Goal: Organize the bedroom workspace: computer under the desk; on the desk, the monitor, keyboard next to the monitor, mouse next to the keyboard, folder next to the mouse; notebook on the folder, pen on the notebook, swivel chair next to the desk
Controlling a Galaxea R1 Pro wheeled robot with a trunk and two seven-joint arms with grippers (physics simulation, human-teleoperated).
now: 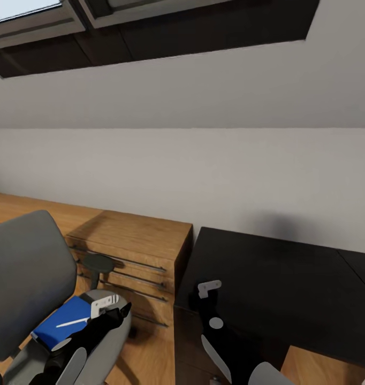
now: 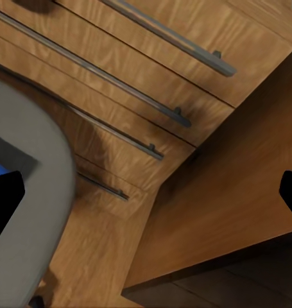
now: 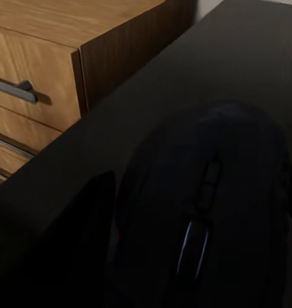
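Observation:
The grey swivel chair (image 1: 27,272) stands at the lower left with the bright blue folder (image 1: 62,323) on its seat and the white pen (image 1: 71,322) lying on the folder. My left gripper (image 1: 120,311) hangs open by the seat's edge, its fingertips (image 2: 4,199) wide apart with nothing between them. My right gripper (image 1: 203,299) is over the left end of the black desk (image 1: 279,278) and is shut on the black mouse (image 3: 203,212), just above the desk top. The computer, monitor, keyboard and notebook are out of view.
A light wooden drawer cabinet (image 1: 134,240) with long metal handles stands between the chair and the desk, against a plain pale wall. The chair's black armrest (image 1: 98,263) juts toward the cabinet. Wooden floor (image 2: 229,192) runs under the left gripper.

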